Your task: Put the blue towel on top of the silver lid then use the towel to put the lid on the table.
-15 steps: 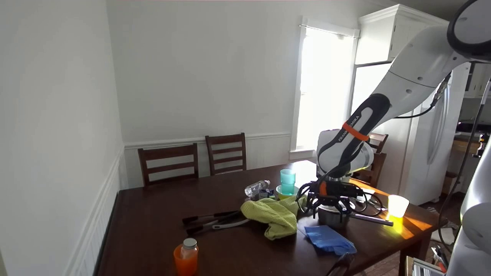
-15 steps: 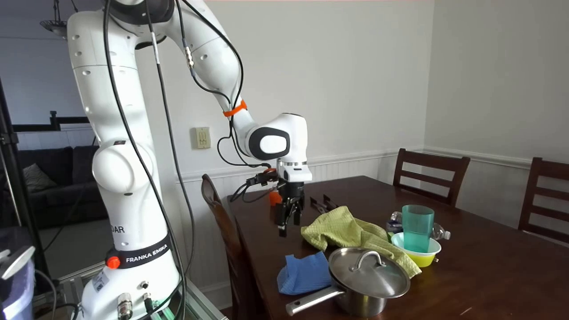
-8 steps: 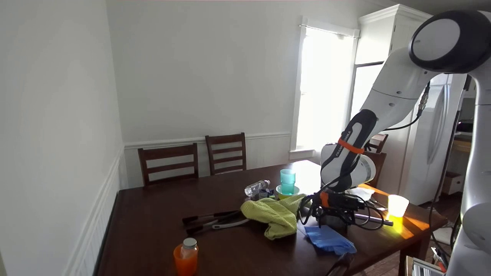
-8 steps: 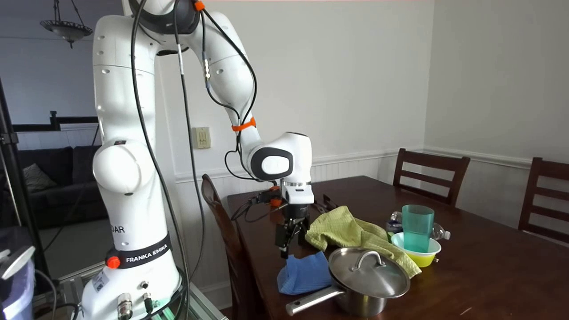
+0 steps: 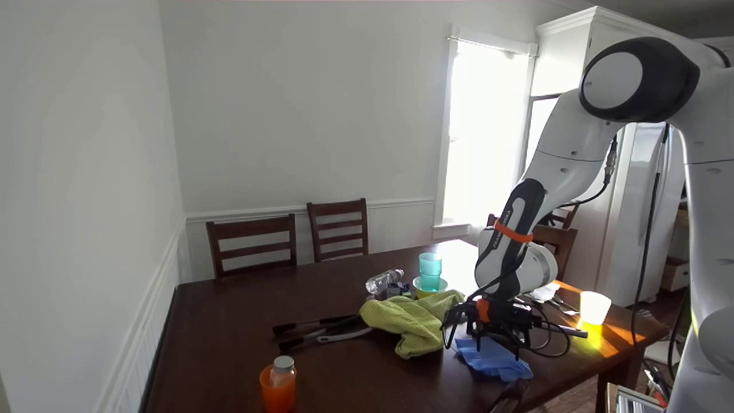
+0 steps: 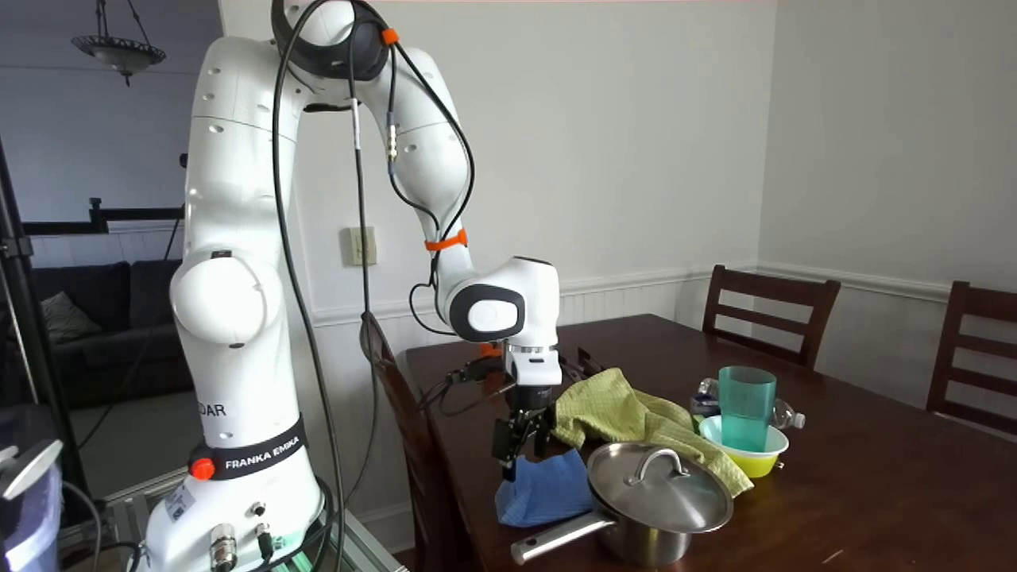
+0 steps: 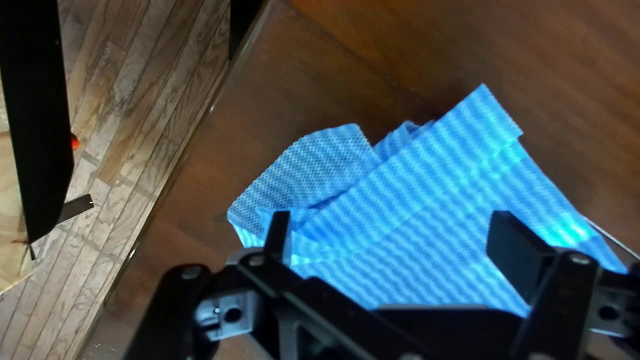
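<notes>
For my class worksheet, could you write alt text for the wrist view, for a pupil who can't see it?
A robot's black hand, open, is positioned over a blue towel lying rumpled on a dark wooden table; whether it touches the towel is unclear. The table's edge slants across the left side, with plank floor beyond.

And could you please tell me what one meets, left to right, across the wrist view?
Unidentified black object, wooden floor, table edge, blue towel, more tabletop; the gripper overlaps the towel, so I omit it.
</notes>
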Motion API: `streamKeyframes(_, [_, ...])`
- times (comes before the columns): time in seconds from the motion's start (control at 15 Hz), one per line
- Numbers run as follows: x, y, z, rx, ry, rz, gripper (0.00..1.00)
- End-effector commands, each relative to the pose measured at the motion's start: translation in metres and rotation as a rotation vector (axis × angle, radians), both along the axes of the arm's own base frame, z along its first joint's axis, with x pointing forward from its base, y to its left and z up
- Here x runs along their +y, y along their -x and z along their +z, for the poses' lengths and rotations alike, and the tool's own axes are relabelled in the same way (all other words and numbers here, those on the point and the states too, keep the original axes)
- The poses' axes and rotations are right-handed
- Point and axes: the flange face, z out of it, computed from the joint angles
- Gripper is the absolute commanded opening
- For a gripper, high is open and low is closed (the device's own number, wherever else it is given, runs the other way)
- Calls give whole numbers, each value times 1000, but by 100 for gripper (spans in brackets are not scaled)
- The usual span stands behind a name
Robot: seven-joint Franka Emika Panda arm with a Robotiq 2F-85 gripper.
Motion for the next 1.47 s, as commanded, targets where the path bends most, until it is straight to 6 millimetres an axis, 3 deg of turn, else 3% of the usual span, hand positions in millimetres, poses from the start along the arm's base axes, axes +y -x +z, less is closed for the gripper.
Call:
streamKeyframes(0.0, [-3, -6, -8, -40, 13, 7, 100])
streamKeyframes(1.0, [-6, -4, -35, -92, 3, 30, 100])
streamKeyframes(1.07, [-6, -4, -37, -89, -3, 26, 94])
streamKeyframes(1.33, [-10, -3, -44, -81, -20, -3, 50])
streamKeyframes(1.4, [-10, -5, -43, -84, -27, -6, 45])
